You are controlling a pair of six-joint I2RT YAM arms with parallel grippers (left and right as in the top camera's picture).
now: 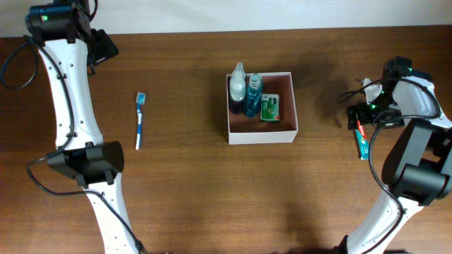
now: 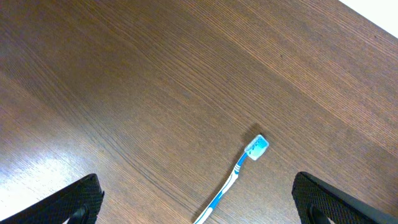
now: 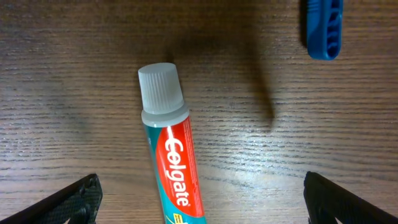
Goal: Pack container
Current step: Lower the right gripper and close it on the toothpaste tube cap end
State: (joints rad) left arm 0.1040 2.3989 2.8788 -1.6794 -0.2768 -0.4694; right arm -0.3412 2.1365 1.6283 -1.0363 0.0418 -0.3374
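The container (image 1: 263, 135), a shallow white-walled box with a pinkish-brown inside, stands mid-table. It holds two blue bottles (image 1: 245, 93) and a small green packet (image 1: 270, 108). A blue and white toothbrush (image 1: 140, 121) lies on the table to its left. My left gripper (image 1: 104, 46) is open and empty, high at the back left. In the left wrist view the toothbrush (image 2: 239, 168) lies between its fingers (image 2: 199, 202). My right gripper (image 1: 359, 114) is open over a Colgate toothpaste tube (image 1: 362, 142). The tube (image 3: 171, 149) lies between its fingers (image 3: 202, 199), cap pointing away.
The table is dark brown wood (image 1: 191, 197). A blue ridged plastic piece (image 3: 323, 28) lies on the table beyond the toothpaste cap in the right wrist view. The table's far edge runs along the top of the overhead view.
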